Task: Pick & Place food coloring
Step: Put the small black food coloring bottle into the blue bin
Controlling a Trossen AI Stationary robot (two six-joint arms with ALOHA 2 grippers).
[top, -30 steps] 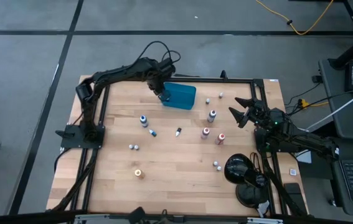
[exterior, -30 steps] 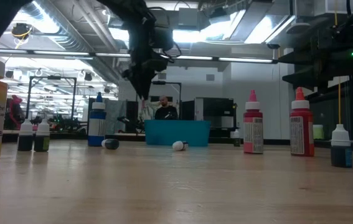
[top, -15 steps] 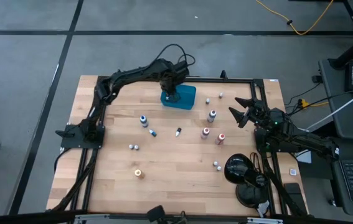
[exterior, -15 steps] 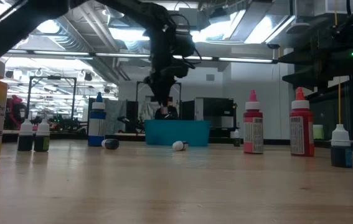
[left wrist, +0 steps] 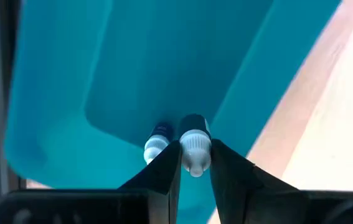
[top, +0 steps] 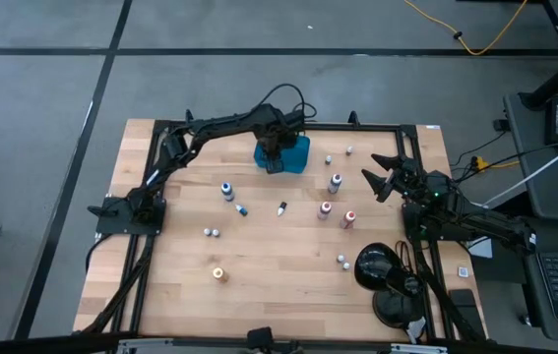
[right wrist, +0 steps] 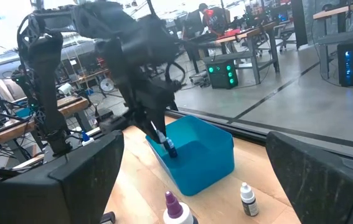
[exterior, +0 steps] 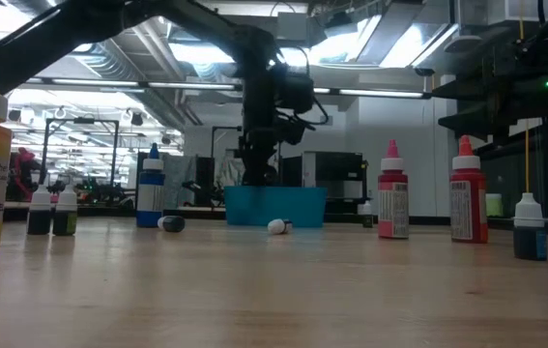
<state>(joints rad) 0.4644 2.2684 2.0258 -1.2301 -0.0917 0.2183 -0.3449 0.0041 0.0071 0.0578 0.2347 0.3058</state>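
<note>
We hold one vial (left wrist: 195,149) clamped in our left gripper (left wrist: 195,163) over the tray (top: 298,147), another vial (left wrist: 157,144) already lies inside, many bottles remain scattered beside it, and our right gripper (top: 385,178) waits wide open.

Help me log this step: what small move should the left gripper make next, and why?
Probably lower a little and open. The left gripper is shut on a white-capped vial right above the teal tray, where another vial already lies.

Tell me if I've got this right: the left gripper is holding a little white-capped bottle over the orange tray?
Not quite: the tray is teal-blue, not orange, as the high view shows. The rest holds: the left gripper is shut on a little white-capped bottle over it.
</note>
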